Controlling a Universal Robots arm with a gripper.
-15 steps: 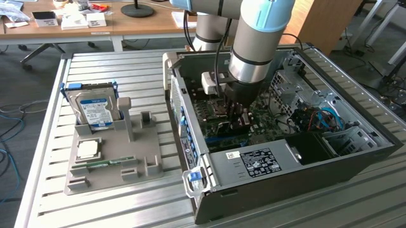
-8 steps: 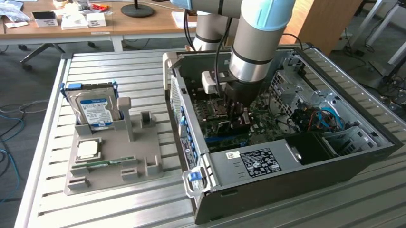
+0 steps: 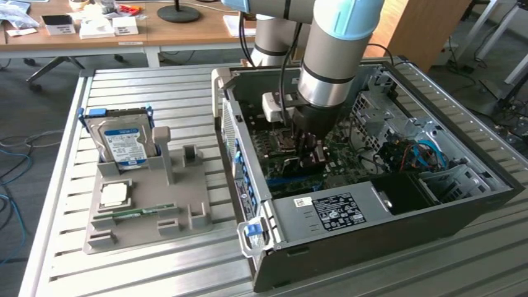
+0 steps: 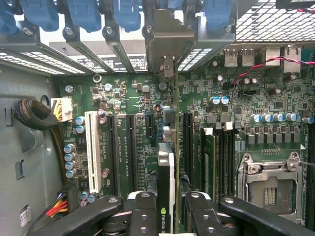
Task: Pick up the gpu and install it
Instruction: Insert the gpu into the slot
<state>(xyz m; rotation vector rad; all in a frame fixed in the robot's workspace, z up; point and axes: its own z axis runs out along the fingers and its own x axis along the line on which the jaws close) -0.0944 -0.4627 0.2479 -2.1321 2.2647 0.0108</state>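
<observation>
claw (image 4: 166, 209): partly closed, pinching gpu (image 4: 166, 167) edge-on, inside case (image 3: 462, 204)
gpu: upright over mobo (image 4: 133, 98), bracket end near rear slot covers (image 4: 118, 54); seated or just above slot – can't tell
step: keep card square to slot (image 4: 187, 140), press straight, no twist
room: tight; white slot (image 4: 91, 150), CPU socket (image 4: 268, 184) flank it
tabletop (image 3: 165, 93): hdd (image 3: 123, 143) in stand

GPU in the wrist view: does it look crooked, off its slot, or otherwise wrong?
Nothing stands out. The GPU sits edge-on between the gripper fingers, running straight along the motherboard slots, its bracket up at the case's rear openings. Whether it is fully seated cannot be told.
</observation>
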